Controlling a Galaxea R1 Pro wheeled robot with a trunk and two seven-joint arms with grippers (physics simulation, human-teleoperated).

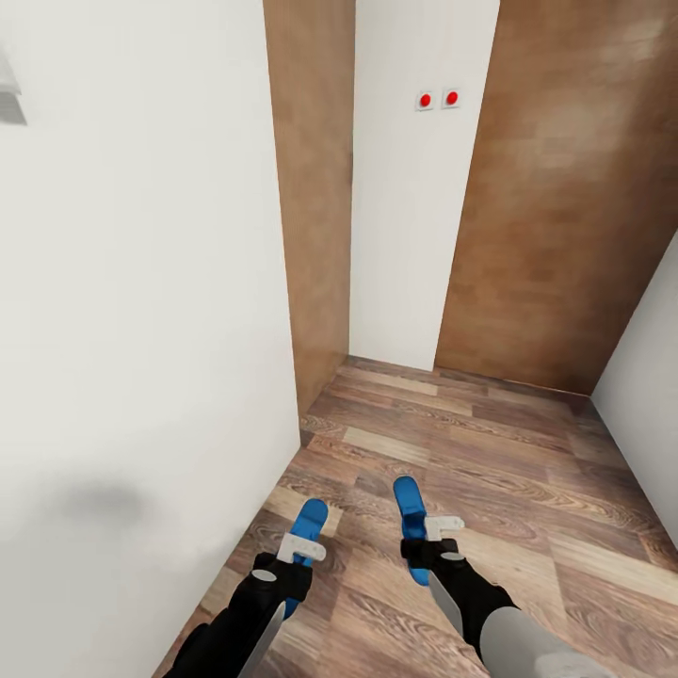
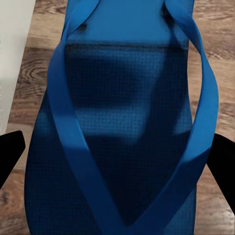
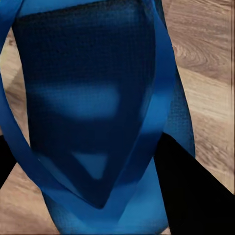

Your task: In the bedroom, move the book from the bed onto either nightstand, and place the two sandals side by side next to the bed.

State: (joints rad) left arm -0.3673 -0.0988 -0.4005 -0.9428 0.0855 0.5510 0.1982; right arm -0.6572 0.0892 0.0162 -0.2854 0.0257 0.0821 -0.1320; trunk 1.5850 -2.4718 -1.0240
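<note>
— Sandals, both in hand. Starting from the left of the head view: plain white wall (image 1: 132, 330), right up close along the left arm.

— And the left gripper (image 1: 299, 546)?

— Clamped on the left sandal (image 1: 306, 527), bright blue, heel pointing ahead, carried above the wood-plank floor (image 1: 527, 490), near the foot of that wall. From the left wrist camera: blue sole and both straps (image 2: 122, 122) meeting in a V, black fingers (image 2: 10, 156) pressed at either side of it.

— Next across?

— Brown wood panel (image 1: 315, 188) at the wall's corner, then a narrow strip of white wall behind with two small red buttons (image 1: 438, 98) high up. Below, the right gripper (image 1: 426, 544), likewise closed around the right sandal (image 1: 410, 513), held clear of the planks, heel forward, just beside its twin and roughly parallel. From the right wrist camera: the same blue straps and dark textured sole (image 3: 88, 98), one black finger (image 3: 196, 191) tight against its edge.

— Further right?

— Large brown door or panel (image 1: 565, 188), then a slice of white wall at the far right edge.

— Any boxes, baskets, drawers?

— Can't point to any; only floor, walls and panels around the two carried sandals.
</note>
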